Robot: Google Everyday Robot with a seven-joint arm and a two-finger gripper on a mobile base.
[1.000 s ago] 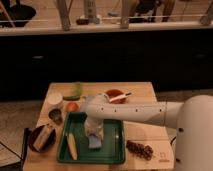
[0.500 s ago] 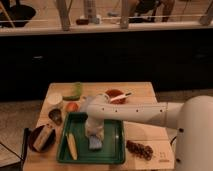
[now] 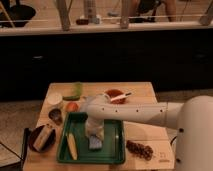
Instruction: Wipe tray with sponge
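- The tray (image 3: pixel 114 150) lies flat on the wooden worktop (image 3: pixel 145 100), in the middle of the front half. Its long sides run toward the front and back edges.
- The sponge (image 3: pixel 95 144) lies inside the tray, near its centre and a little toward the front edge.
- The gripper (image 3: pixel 95 136) points straight down into the tray and stands directly over the sponge, at its back end. It seems to touch the sponge from above. If the gripper is open or closed, I cannot tell, because the wrist hides it.
- The white arm (image 3: pixel 145 114) comes in from the right edge of the worktop, crosses above the back rim of the tray and bends down.
- A long yellow piece (image 3: pixel 72 145) lies in the left part of the tray, along its left rim, apart from the sponge.
- Near the front left corner, just beside the tray, stands a round dark bowl (image 3: pixel 36 142) with something pale in it.
- Near the back edge, right of the middle, is a red bowl (image 3: pixel 115 94).
- A green object (image 3: pixel 76 90) and a white round thing (image 3: pixel 54 98) are toward the back left corner.
- A dark brown cluster (image 3: pixel 140 149) lies toward the front right corner, right of the tray.
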